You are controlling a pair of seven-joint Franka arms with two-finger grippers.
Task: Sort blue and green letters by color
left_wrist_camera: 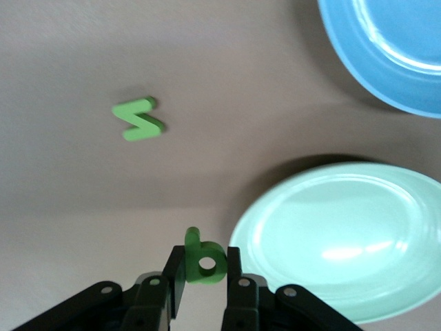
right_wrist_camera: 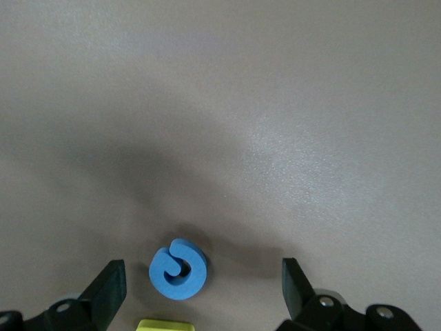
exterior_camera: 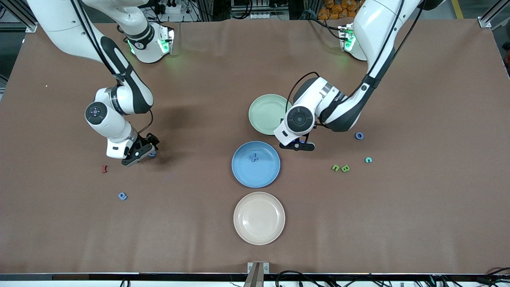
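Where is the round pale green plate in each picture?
Front view: the round pale green plate lies beside the round blue plate, partly under the left arm's wrist.
Left wrist view: it sits by the left gripper, which holds a small green letter.
Right wrist view: not in it.
Shared landmark: the blue plate.

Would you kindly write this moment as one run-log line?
left tool: shut on green letter, beside green plate | right tool: open over blue letter | blue plate: holds one blue letter
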